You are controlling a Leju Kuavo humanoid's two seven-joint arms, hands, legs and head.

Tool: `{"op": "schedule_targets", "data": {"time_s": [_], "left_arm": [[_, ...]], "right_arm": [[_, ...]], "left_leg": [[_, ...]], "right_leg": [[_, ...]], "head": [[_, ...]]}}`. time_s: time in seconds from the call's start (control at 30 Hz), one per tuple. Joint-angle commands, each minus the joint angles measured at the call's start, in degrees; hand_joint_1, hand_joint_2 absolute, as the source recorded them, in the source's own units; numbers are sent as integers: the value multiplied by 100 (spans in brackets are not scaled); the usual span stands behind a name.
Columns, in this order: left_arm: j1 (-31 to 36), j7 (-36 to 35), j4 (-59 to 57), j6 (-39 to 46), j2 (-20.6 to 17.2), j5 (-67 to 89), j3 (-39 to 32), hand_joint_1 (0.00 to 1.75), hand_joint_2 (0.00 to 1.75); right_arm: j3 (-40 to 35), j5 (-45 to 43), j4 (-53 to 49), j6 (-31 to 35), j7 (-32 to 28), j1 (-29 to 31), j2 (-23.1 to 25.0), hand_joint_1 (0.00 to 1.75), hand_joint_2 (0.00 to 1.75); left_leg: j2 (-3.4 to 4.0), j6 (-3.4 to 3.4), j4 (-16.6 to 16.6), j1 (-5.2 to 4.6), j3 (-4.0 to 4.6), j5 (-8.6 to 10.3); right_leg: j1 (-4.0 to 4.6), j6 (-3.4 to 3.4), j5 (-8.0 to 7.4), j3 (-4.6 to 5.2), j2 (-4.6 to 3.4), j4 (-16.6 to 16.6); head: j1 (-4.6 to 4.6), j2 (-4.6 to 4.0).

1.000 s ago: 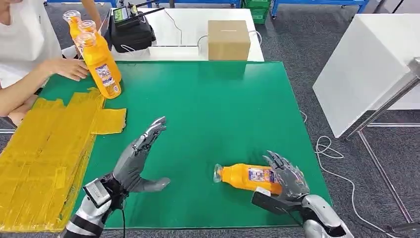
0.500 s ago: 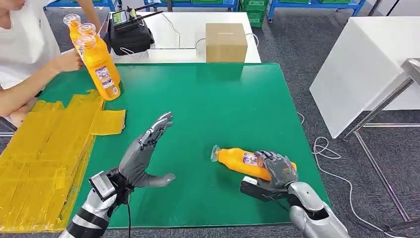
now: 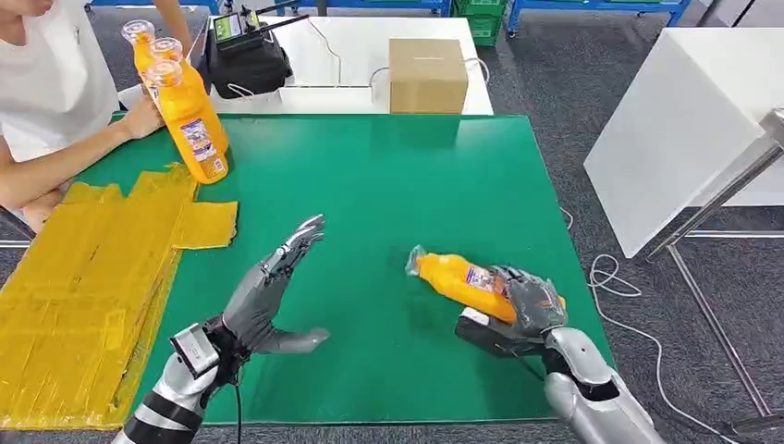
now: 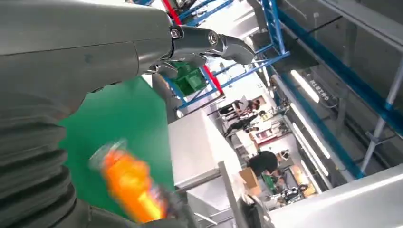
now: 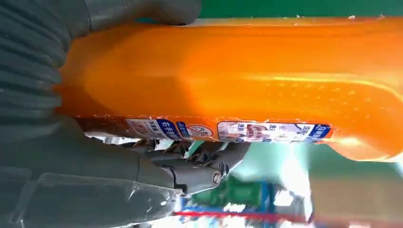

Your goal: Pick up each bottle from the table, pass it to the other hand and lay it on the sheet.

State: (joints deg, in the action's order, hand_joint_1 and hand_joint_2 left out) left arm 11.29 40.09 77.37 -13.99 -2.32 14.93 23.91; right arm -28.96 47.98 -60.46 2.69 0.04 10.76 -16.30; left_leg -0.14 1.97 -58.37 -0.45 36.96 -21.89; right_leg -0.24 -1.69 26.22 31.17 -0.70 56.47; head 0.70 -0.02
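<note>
— Right hand (image 3: 525, 305) is gripping what, seen from the head?
— It's wrapping the orange bottle (image 3: 462, 280), tilted over the green table (image 3: 398, 185); left hand (image 3: 263, 291) is spreading empty.
— And the right wrist?
— Bottle's glowing orange, label strip showing.

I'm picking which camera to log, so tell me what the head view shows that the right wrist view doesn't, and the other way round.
Head view alone: the left hand open over the green table, the yellow sheet, three upright bottles by a person's hand, and a cardboard box.

Right wrist view alone: the label print close up, with fingers wrapped beneath it.

Both: the right hand gripping the orange bottle.
</note>
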Motion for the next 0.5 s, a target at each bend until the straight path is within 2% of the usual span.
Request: {"op": "schedule_targets", "data": {"time_s": [0.03,0.1,0.23,0.3,0.43,0.5], "left_arm": [[68,-240,-18,-160,13,102,-118,0,175],[203,-569,-222,-291,31,104,-42,0,175],[287,-676,-365,-298,69,90,-7,0,175],[384,-1075,-536,-386,105,-49,30,0,175],[657,-1952,-1005,-444,82,-448,112,0,175],[720,-1996,-1079,-441,45,-536,125,0,175]], "right_arm": [[1239,-607,-635,668,-382,128,977,175,175],[1633,-864,-1006,1116,-541,143,1379,175,175],[1693,-928,-1118,1176,-573,174,1479,175,175],[1973,-1298,-1157,1472,-839,128,1702,175,175],[2040,-2300,-1210,1079,-1161,2,1917,175,175],[1960,-2490,-1134,940,-1236,-19,1953,175,175]], "left_leg": [[2,-9,2,0,-4,-5],[0,-12,0,1,1,-5],[-9,-9,0,1,23,-3],[-15,-13,1,5,16,-5],[-21,-15,5,2,19,-2],[-22,-13,6,5,23,-3]], "right_leg": [[-1,4,5,-2,2,-2],[-1,6,7,6,2,2],[0,5,6,24,14,3],[1,7,11,16,23,0],[-2,9,12,21,29,-3],[0,9,12,24,28,-5]], "head": [[-2,0],[2,0],[2,0],[0,0],[4,0],[2,0]]}}
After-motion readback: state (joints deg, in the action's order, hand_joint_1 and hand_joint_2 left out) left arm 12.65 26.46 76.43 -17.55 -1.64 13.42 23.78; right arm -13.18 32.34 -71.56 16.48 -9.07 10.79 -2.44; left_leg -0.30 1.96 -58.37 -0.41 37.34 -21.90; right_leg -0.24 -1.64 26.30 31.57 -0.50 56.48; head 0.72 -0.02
